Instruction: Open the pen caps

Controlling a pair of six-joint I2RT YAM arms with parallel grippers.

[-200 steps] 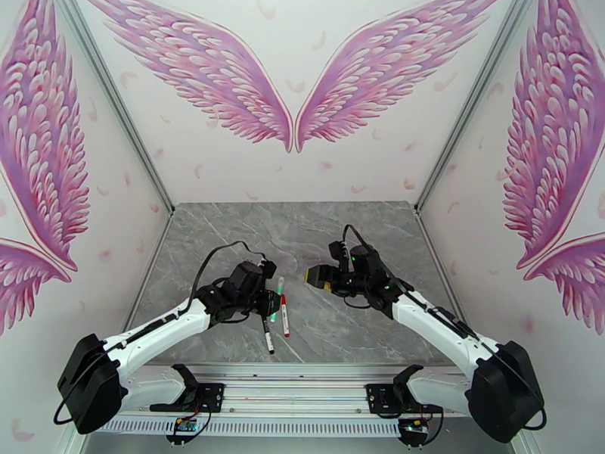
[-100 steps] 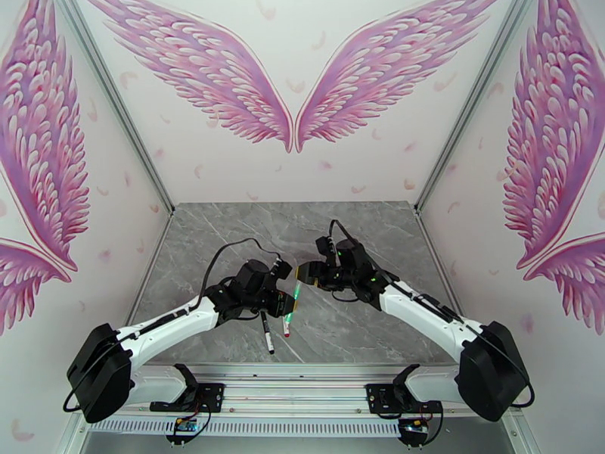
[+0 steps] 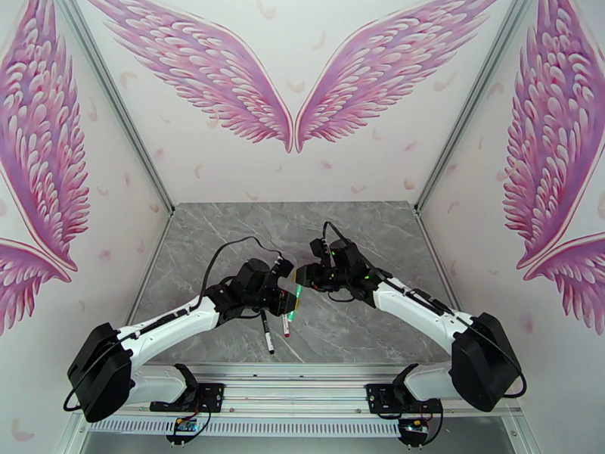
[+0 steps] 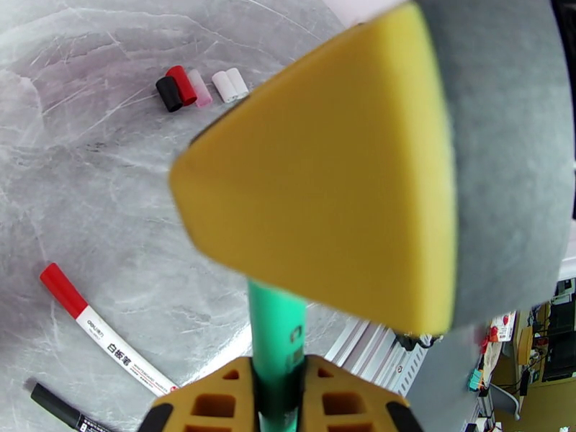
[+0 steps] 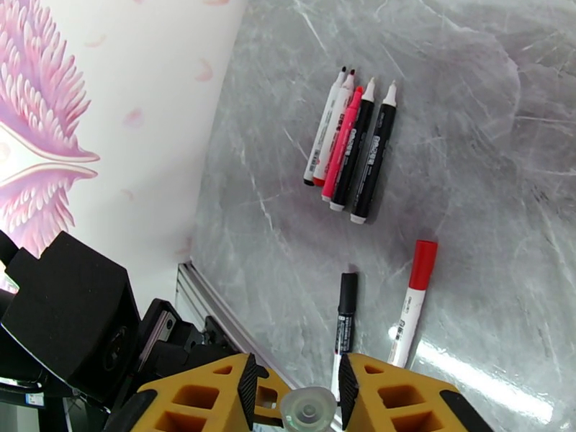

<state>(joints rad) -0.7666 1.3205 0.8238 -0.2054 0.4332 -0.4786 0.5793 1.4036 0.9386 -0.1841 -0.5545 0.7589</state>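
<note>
My left gripper (image 3: 288, 301) is shut on a green pen (image 3: 297, 295) held above the table. In the left wrist view the pen's green part (image 4: 276, 340) rises from between my yellow fingers (image 4: 216, 401). Its upper end is hidden behind the right gripper's yellow pad (image 4: 324, 174). My right gripper (image 3: 302, 278) is still open around that far end. The pale round tip (image 5: 308, 410) sits between the right fingers (image 5: 389, 401). On the table lie a red-capped pen (image 3: 285, 324) and a black-capped pen (image 3: 267, 336). Loose black (image 4: 169, 93), red (image 4: 181, 84) and pink (image 4: 200, 88) caps lie together.
Several uncapped pens (image 5: 353, 149) lie side by side farther out on the grey marble table (image 3: 227, 244). Two white caps (image 4: 230, 84) lie beside the loose coloured ones. The left arm's black housing (image 5: 72, 318) is close by. White walls border the table's sides.
The left gripper lifted the green pen off the table and carried it right. The right gripper moved left to meet it and now has its open fingers around its far end.
</note>
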